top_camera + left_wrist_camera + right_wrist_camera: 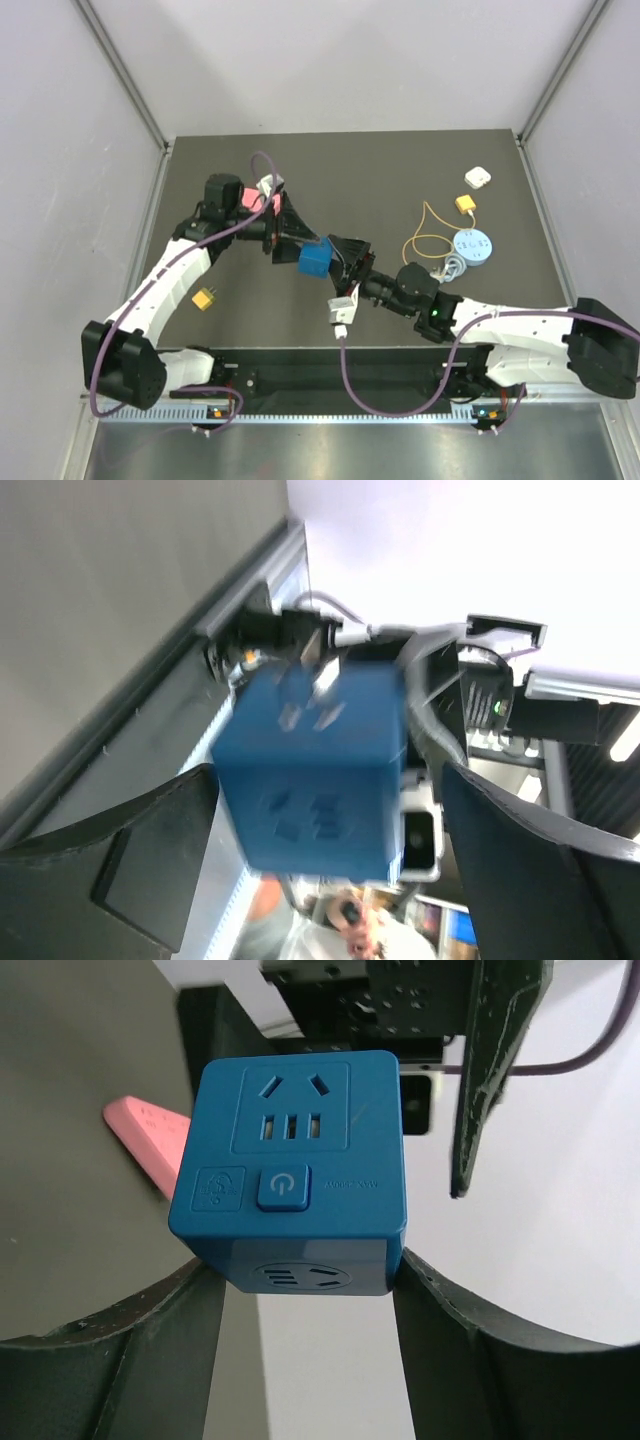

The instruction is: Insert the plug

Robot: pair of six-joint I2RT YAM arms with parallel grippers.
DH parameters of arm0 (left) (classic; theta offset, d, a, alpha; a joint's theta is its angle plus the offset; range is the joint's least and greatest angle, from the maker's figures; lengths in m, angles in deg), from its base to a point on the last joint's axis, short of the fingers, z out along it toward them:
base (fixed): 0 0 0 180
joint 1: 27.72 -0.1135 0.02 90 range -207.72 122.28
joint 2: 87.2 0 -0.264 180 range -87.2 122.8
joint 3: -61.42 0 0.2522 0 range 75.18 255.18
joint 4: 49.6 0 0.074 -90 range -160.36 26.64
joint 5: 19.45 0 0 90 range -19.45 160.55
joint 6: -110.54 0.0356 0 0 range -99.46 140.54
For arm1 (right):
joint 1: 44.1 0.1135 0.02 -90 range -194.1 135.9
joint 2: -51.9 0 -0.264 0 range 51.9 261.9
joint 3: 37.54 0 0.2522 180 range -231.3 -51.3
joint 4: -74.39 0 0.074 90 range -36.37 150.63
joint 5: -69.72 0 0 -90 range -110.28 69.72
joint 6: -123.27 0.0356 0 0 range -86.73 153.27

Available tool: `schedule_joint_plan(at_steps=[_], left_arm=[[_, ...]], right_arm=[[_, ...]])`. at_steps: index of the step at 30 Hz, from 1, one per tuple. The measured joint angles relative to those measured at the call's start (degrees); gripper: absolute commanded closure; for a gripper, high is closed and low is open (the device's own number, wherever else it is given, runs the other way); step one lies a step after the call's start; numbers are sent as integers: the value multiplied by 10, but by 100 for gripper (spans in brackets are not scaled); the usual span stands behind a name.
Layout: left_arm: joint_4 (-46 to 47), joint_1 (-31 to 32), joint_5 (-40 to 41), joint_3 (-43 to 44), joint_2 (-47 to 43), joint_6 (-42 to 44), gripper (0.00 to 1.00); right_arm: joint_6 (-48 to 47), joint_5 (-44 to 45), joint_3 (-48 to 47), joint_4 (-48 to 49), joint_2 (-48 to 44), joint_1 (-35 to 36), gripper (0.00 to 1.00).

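Top view: the left arm [165,280] rises from its base along the left side of the table [400,160], bends at the far left and turns its wrist rightward. The right arm [520,325] reaches leftward from the near right corner, its gripper held well above the table. The left gripper [298,243] and right gripper [342,254] meet at mid-table with a blue socket cube [315,260] between them. The plug [465,204] lies on the table far right, well apart from both grippers, with its wire [428,232] looping toward the near side. A white block [477,178] sits just beyond the plug, and a light-blue disc [472,246] lies beside the wire loop.

Left wrist view: the cube [315,770] fills the space between the fingers [150,860] of the left gripper [320,825]. The picture is blurred. The left-hand finger seems to meet the cube's edge, while a gap shows at the other finger.

Right wrist view: the right gripper [300,1282] is closed on the lower corners of the cube [290,1160], both fingers [150,1340] pressed against it. The socket and button face is toward the camera. A finger of the left gripper [500,1070] stands clear of the cube's side, so those jaws are spread around it, not clamping. A pink strip [145,1135] shows behind.
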Motion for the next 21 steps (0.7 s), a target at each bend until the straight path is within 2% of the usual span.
schedule_joint_plan(at_steps=[9,13,18,21], left_arm=[[-95,-1,64,175,52,134,4],[-177,-3,158,259,69,234,7],[-232,-4,280,282,50,312,18],[-256,-5,308,271,29,325,19]], right_arm=[[160,16,-49,-130,-76,13,100],[254,33,-75,-209,-80,14,100],[387,67,-135,-338,-74,13,100],[462,70,-188,-416,-56,9,100]])
